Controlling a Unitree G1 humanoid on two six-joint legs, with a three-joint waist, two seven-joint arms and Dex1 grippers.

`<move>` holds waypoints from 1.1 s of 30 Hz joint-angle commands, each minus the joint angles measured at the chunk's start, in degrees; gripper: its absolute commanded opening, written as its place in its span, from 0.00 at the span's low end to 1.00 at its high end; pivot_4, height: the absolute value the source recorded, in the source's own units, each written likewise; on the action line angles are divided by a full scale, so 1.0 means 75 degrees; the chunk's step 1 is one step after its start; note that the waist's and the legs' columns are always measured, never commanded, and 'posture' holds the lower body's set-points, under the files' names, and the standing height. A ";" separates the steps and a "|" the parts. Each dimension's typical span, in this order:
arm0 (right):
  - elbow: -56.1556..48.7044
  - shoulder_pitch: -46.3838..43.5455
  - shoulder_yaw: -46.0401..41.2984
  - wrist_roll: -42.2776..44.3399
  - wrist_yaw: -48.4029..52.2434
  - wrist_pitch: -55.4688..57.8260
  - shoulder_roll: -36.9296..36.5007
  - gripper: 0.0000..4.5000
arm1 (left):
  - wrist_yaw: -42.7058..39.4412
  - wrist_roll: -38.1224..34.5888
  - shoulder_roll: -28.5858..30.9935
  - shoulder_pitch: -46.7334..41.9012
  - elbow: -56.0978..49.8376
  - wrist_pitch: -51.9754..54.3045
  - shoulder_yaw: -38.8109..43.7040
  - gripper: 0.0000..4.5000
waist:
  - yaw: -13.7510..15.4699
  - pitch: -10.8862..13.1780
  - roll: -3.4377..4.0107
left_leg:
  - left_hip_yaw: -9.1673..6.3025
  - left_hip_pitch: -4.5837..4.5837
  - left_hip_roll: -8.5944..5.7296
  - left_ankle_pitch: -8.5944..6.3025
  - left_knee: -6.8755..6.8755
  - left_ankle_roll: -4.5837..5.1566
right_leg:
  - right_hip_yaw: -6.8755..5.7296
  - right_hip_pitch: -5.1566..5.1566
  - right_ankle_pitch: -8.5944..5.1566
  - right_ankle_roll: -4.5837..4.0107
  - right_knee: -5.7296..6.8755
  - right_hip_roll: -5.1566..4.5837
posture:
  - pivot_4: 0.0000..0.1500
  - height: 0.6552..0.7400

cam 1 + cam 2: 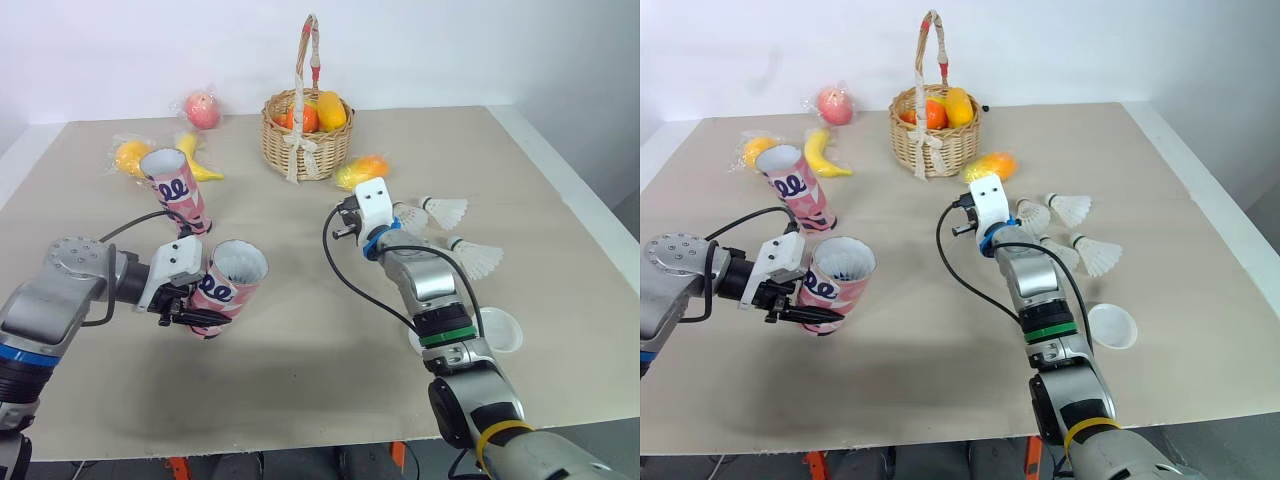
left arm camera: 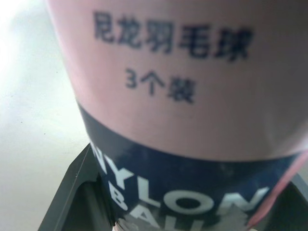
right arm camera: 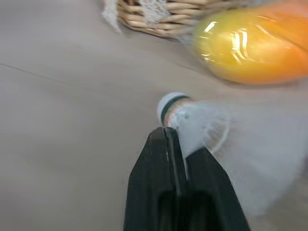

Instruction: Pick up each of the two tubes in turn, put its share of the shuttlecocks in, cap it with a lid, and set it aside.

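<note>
A pink tube [image 1: 228, 280] with a dark blue band is tilted above the table, its open mouth facing up and toward the middle, and my left gripper [image 1: 197, 308] is shut on its lower part. A second pink tube [image 1: 176, 188] stands upright behind it. My right gripper [image 3: 176, 135] is shut on the white skirt of a shuttlecock [image 3: 192, 120] close to the table, next to the orange packet. More shuttlecocks [image 1: 446, 211] [image 1: 478, 259] lie just right of it. A white lid [image 1: 499, 331] lies near the right forearm.
A wicker basket [image 1: 305, 140] of fruit stands at the back centre, with a wrapped orange fruit [image 1: 362, 170] in front of it. A banana [image 1: 197, 160], a peach [image 1: 202, 108] and another wrapped fruit [image 1: 130, 155] lie at the back left.
</note>
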 commanded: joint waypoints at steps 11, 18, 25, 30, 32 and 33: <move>-0.3902 0.0575 0.0022 0.2217 0.4236 -0.0656 -0.1298 0.02 | -0.0007 0.0031 -0.0079 0.0073 0.0072 -0.0073 -0.0216 0.59 | 0.0095 0.0007 0.0009 | -0.0001 -0.0007 -0.0001 0.0000 0.0003 -0.0001 | -0.0002 0.0001 -0.0002 0.0007 -0.0003 -0.0004 | 1.00 1.00; -0.5001 0.0436 0.0344 0.3796 0.6905 -0.0061 -0.2971 0.02 | -0.0091 0.0088 -0.0045 0.0047 0.0248 -0.0205 -0.0262 0.59 | 0.0098 0.0015 0.0023 | -0.0002 -0.0008 0.0001 -0.0001 0.0003 0.0002 | -0.0007 0.0003 -0.0001 0.0005 -0.0013 -0.0002 | 1.00 1.00; -0.3998 -0.0454 0.1921 0.2456 0.7268 -0.1246 -0.2389 0.02 | -0.0136 0.0144 -0.0067 -0.0055 0.0407 -0.0336 -0.0320 0.59 | 0.0079 0.0017 0.0027 | -0.0002 -0.0006 0.0003 0.0007 0.0009 0.0008 | -0.0006 0.0002 -0.0012 0.0038 -0.0012 0.0002 | 1.00 1.00; -0.3396 -0.0979 0.2371 0.2053 0.7671 -0.1837 -0.2102 0.02 | -0.0145 0.0140 -0.0063 -0.0084 0.0412 -0.0330 -0.0348 0.59 | 0.0098 0.0018 0.0025 | -0.0001 -0.0012 0.0002 0.0009 0.0013 0.0002 | -0.0006 0.0001 0.0007 0.0012 -0.0012 0.0000 | 1.00 1.00; -0.3069 -0.1206 0.2577 0.1716 0.7725 -0.2173 -0.1962 0.02 | -0.0150 0.0148 -0.0057 -0.0089 0.0401 -0.0314 -0.0345 0.59 | 0.0091 0.0018 0.0026 | -0.0002 -0.0012 0.0002 0.0009 0.0008 0.0003 | -0.0006 -0.0003 0.0008 0.0009 -0.0012 0.0001 | 1.00 1.00; -0.2922 -0.1314 0.2622 0.1640 0.7736 -0.2251 -0.1865 0.02 | -0.0155 0.0151 -0.0053 -0.0092 0.0399 -0.0311 -0.0341 0.59 | 0.0090 0.0019 0.0026 | -0.0003 -0.0012 0.0003 0.0009 0.0008 0.0003 | -0.0007 -0.0004 0.0008 0.0008 -0.0011 0.0002 | 1.00 1.00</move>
